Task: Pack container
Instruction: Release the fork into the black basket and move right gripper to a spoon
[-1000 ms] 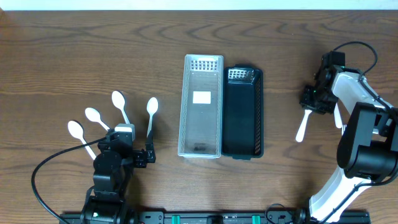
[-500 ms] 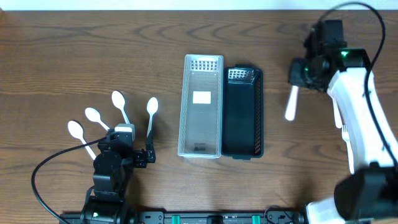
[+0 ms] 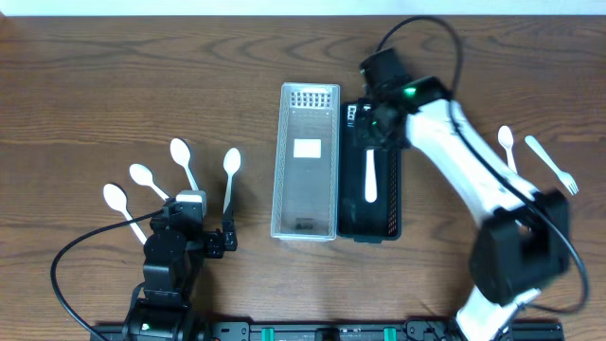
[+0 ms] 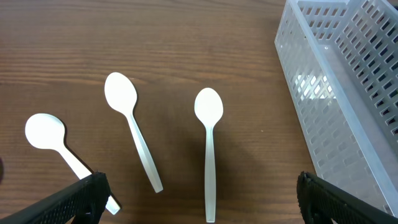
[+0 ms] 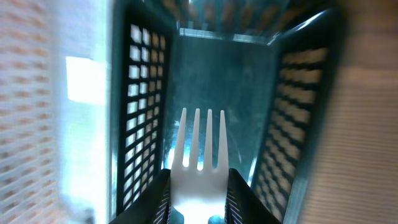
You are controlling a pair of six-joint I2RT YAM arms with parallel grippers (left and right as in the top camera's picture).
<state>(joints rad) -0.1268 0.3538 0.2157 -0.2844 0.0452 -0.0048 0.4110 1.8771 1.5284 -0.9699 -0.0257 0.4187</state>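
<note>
My right gripper (image 3: 375,131) is shut on a white plastic fork (image 3: 370,175) and holds it over the black container (image 3: 392,180); the right wrist view shows the fork's tines (image 5: 201,146) between the jaws (image 5: 198,199), pointing into the black container (image 5: 292,93). The clear container (image 3: 306,223) stands left of the black one. Several white spoons (image 3: 230,170) lie at the left; the left wrist view shows three of them (image 4: 209,140). My left gripper (image 3: 201,239) is open and empty, its fingertips (image 4: 199,196) just short of the spoon handles. A white spoon and a white fork lie at the right.
The clear container's wall (image 4: 336,106) fills the right side of the left wrist view. A black cable (image 3: 71,256) loops on the table at the lower left. A rail runs along the front edge (image 3: 331,332).
My right arm has swung left from the table's right side, carrying the fork to above the black container. The left arm has not moved.
</note>
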